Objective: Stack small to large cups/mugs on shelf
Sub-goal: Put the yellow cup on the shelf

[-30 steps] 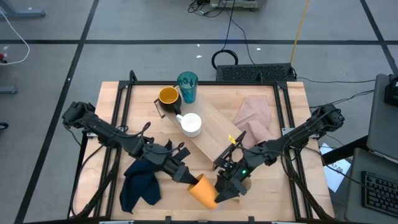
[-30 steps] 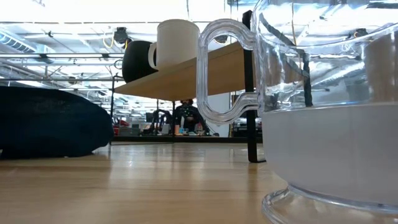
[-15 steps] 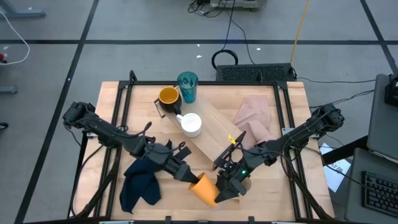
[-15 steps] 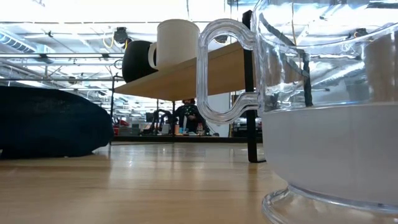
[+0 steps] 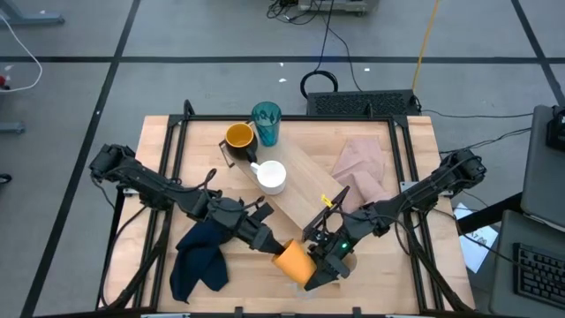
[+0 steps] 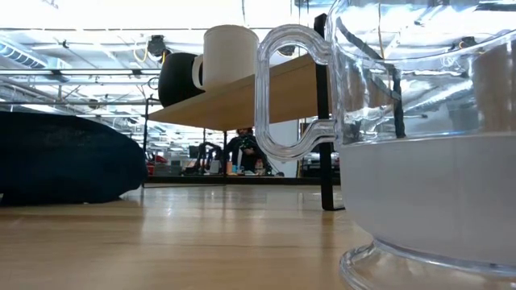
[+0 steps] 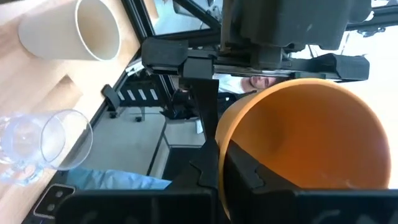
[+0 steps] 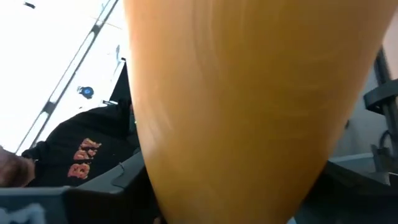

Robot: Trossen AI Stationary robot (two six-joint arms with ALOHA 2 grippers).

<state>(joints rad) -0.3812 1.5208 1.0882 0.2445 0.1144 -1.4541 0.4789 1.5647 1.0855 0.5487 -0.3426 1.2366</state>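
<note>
A small orange cup (image 5: 293,262) hangs over the table's near middle, lying on its side between my two grippers. My left gripper (image 5: 269,247) is shut on its rim end. My right gripper (image 5: 320,265) stands open, with its fingers on either side of the cup's base end, and the cup's wall (image 8: 242,93) fills its wrist view. On the light-wood shelf (image 5: 305,199) stand a teal tumbler (image 5: 266,124), a black mug with a yellow-orange inside (image 5: 239,137) and a white mug (image 5: 270,177). A clear mug (image 6: 387,145) and a beige cup (image 7: 81,28) sit on the table near its front edge. My left gripper pinches the orange cup's wall at the rim (image 7: 224,162), with one finger inside (image 7: 245,174) and one outside. It comes in nearly level from the table's left. The cup is lifted clear and lies on its side, mouth toward this gripper. My right gripper: I cannot tell whether its fingers touch the cup.
A dark blue cloth (image 5: 199,261) lies at the near left under my left arm. A pinkish cloth (image 5: 362,168) lies at the far right beside the shelf. Black frame rails (image 5: 168,177) run along the table's sides.
My left gripper has carried the orange cup a little toward the table's right, deeper between my right gripper's fingers. The cup has stayed on its side and clear of the table.
</note>
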